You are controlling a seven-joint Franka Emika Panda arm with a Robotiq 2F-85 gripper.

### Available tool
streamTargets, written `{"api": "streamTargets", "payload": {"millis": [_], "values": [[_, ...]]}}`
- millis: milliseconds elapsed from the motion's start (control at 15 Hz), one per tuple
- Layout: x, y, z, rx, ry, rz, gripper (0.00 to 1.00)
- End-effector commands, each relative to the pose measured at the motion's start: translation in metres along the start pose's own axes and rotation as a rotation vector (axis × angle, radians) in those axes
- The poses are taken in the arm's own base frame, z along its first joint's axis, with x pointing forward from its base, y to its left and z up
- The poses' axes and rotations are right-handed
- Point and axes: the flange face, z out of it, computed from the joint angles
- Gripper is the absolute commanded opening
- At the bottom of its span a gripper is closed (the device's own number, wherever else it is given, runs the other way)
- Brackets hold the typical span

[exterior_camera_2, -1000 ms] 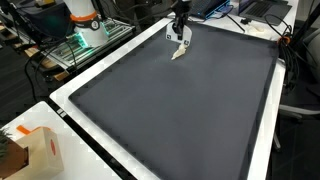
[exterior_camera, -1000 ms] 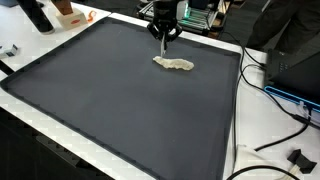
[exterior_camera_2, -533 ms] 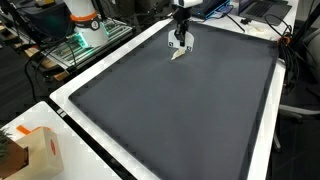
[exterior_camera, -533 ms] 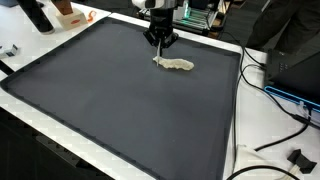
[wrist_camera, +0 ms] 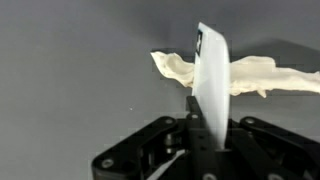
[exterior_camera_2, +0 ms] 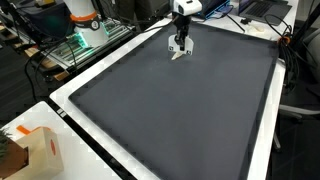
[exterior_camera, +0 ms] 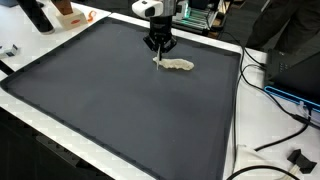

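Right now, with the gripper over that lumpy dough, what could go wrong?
The gripper hangs over one end of the lumpy cream dough, not its middle, so the tool it holds might catch only a thin edge and slip.
In the wrist view a white strip rising from the gripper hides part of the dough, so contact may be misjudged.
The dough lies flat on the dark mat; reaching lower could jam the gripper into it.
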Motion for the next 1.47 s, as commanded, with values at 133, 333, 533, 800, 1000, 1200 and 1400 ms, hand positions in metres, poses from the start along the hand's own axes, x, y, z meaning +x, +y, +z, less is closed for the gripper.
{"api": "streamTargets", "payload": {"millis": [133,333,533,800,1000,1200,1400], "values": [[-0.007,0.005,0.017,0.014,0.013,-0.012,0.01],[-0.014,0.007,0.022,0.017,0.012,-0.027,0.01],[-0.021,0.007,0.024,0.023,-0.001,-0.040,0.01],[-0.029,0.006,0.027,0.026,-0.047,-0.065,0.01],[-0.034,0.006,0.029,0.023,-0.074,-0.075,0.01],[-0.041,0.007,0.029,0.018,-0.095,-0.076,0.01],[-0.049,0.007,0.028,0.018,-0.104,-0.085,0.01]]}}
